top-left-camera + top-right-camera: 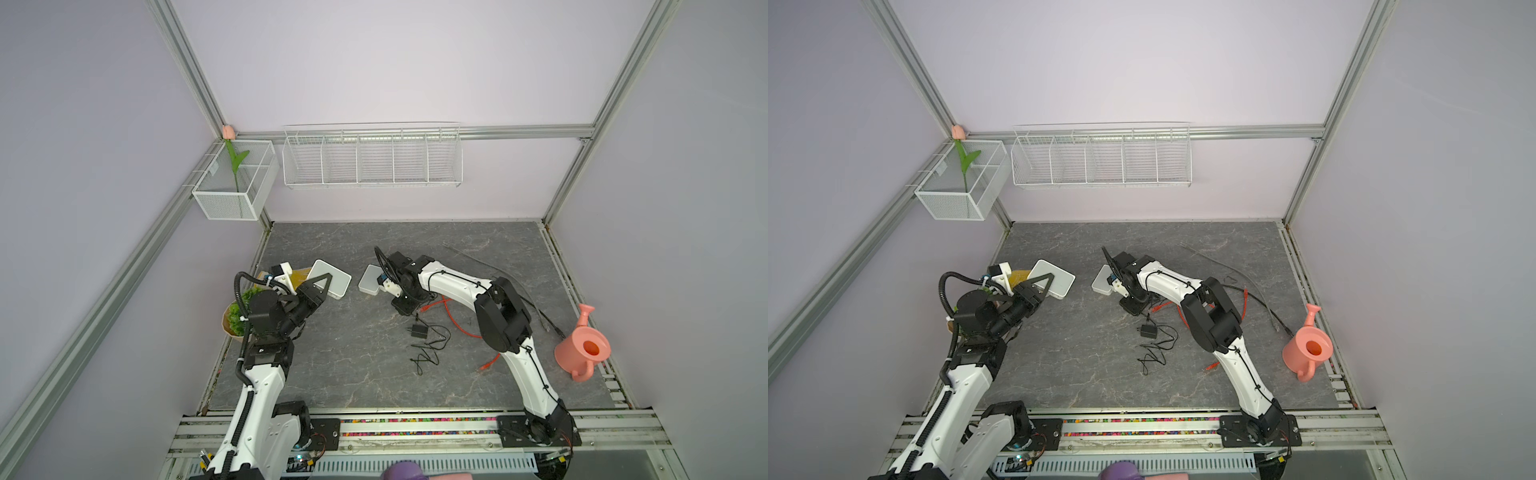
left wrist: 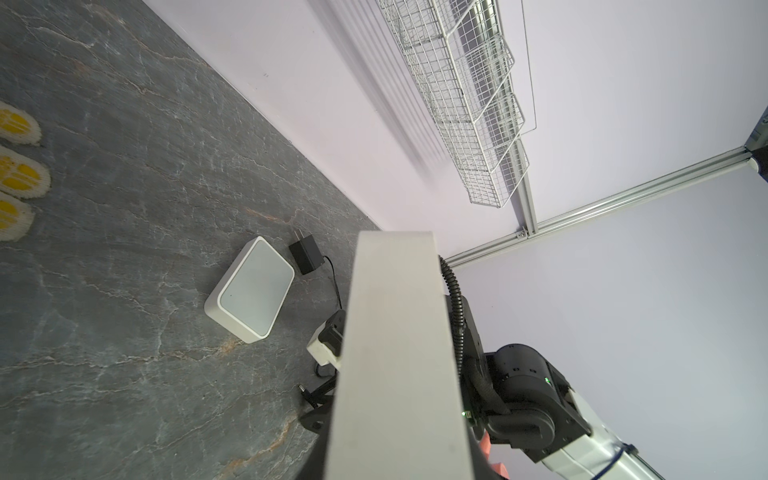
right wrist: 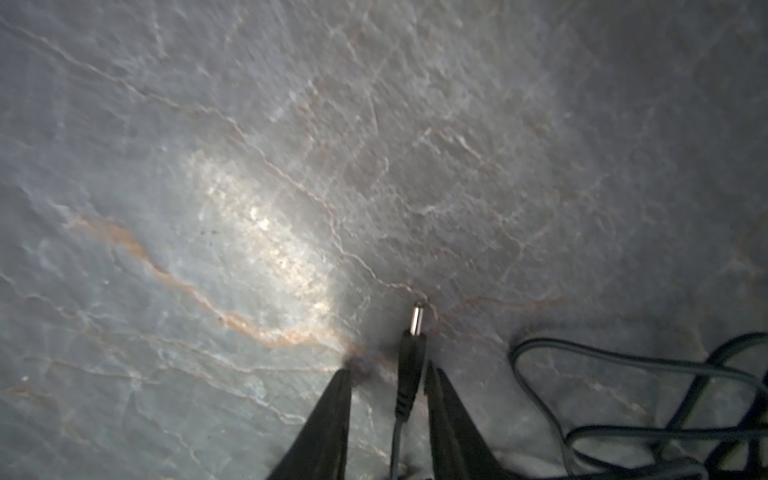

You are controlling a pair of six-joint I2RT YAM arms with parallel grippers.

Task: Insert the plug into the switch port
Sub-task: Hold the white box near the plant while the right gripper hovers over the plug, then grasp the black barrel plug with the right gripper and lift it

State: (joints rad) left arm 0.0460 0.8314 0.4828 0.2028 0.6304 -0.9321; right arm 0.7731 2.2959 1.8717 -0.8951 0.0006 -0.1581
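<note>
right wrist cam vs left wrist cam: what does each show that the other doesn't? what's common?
Right wrist only: the plug close up, lying on the table between the fingers of the open right gripper, not clamped. Left wrist only: large white box held edge-on, small white box, black adapter, wire basket. Shared: the table, black cable, and the plug, tiny in left wrist.

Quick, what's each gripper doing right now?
Left gripper: closed on the switch.
Right gripper: open, straddling the plug, not gripping it.
</note>
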